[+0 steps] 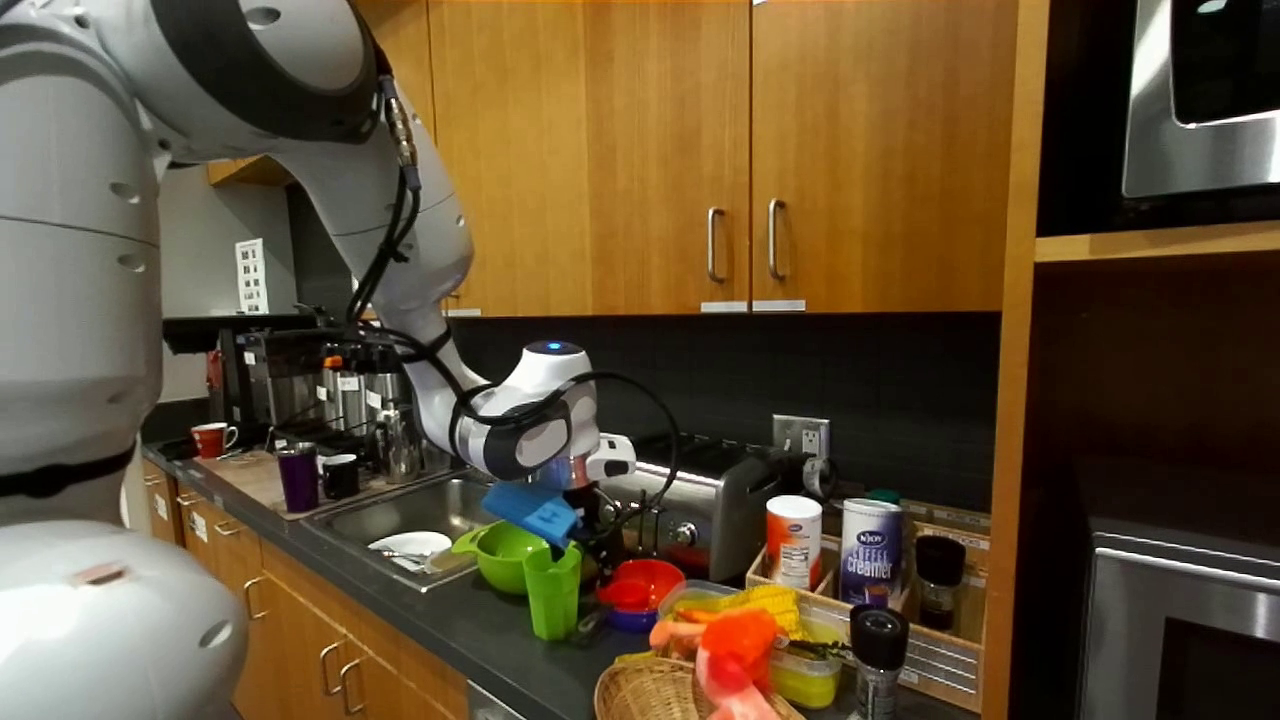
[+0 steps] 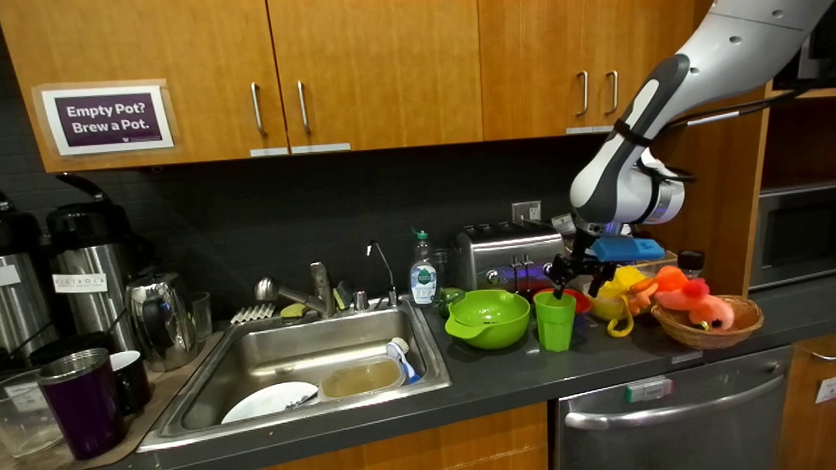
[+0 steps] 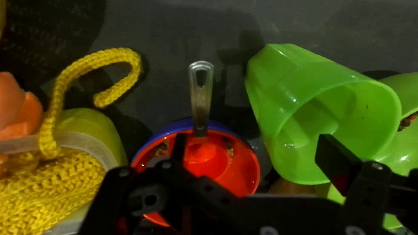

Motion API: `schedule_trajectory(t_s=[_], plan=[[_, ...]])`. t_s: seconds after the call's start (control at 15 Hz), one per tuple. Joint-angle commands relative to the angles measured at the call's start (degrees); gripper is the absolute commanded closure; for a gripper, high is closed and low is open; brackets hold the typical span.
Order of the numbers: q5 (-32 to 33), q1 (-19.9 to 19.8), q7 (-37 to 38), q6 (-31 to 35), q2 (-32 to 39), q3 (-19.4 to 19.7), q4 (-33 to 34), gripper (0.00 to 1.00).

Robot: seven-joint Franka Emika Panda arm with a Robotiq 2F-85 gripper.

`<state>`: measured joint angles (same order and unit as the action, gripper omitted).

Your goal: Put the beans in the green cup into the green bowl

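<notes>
Wrist view | green cup: tapered, faceted plastic | gripper: jaws apart

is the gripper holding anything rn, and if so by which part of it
Nothing is held: the gripper is open, and the green cup stands upright on the counter.

White plate in sink

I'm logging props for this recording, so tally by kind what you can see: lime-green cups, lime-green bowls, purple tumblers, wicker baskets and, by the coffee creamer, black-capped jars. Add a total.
Lime-green cup: 1
Lime-green bowl: 1
Purple tumbler: 1
Wicker basket: 1
Black-capped jars: 2
Total: 6
</notes>
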<state>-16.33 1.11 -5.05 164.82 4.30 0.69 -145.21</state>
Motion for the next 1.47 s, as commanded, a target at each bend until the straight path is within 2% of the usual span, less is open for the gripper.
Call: schedule_trajectory(t_s=[0.0,0.4,0.6,0.8,0.87,0.93,1.0,1.13,1.4], plan=[[-3.63,-0.32,-3.34,1.74,1.23,-0.97,1.06,0.0],[-8.34,-0.41,-7.36,0.8,2.24,-1.83,2.21,0.02],[-6.86,-0.38,-6.69,-0.8,2.02,-1.17,2.1,0.05],[-4.6,-0.25,-5.61,-2.27,1.81,-0.23,2.23,0.02],[-4.2,-0.19,-5.42,-2.63,1.78,-0.04,2.36,0.03],[-3.22,-1.54,-4.87,-2.81,1.76,-1.26,2.53,0.26],[-2.87,-1.69,-4.95,-2.91,1.82,-1.27,2.66,0.27],[-2.39,-2.05,-5.07,-3.36,1.77,-1.43,2.97,0.4],[-3.29,-2.61,-5.79,-3.54,1.71,-2.0,3.19,0.73]])
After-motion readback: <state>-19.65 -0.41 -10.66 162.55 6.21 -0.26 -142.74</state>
